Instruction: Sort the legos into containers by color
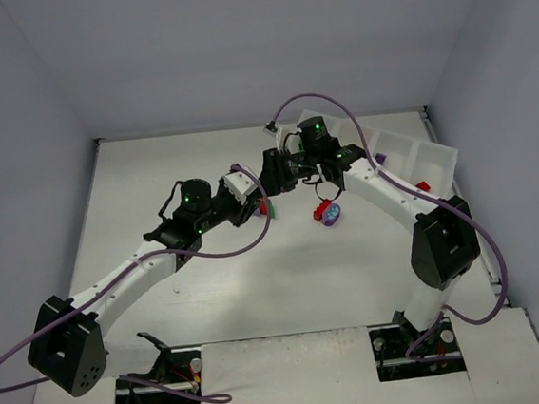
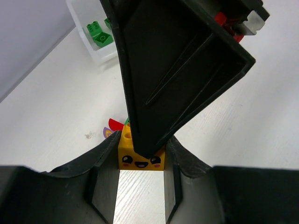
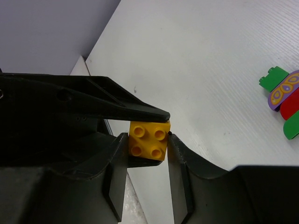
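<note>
Two grips, one yellow brick (image 2: 140,161): left pincer (image 2: 141,149) and right pincer (image 3: 148,145) both clamp it over the desk (image 1: 259,289).

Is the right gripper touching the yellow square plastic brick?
Touching. The right wrist view shows the right gripper with both fingers pressed against opposite sides of the yellow square plastic brick, no gap.

brick (image 3: 149,141): wedged between the right gripper (image 3: 148,145) fingers, and the left gripper (image 2: 141,156) fingers are clamped on it too
meeting spot: both grippers are brought together mid-table (image 1: 260,298), left arm's on the left
pile (image 1: 328,213): a few pieces are bunched together, just right of and nearer than that spot
tray (image 1: 437,154): parked along the far right edge, with some pieces (image 2: 100,36) dropped inside
</note>
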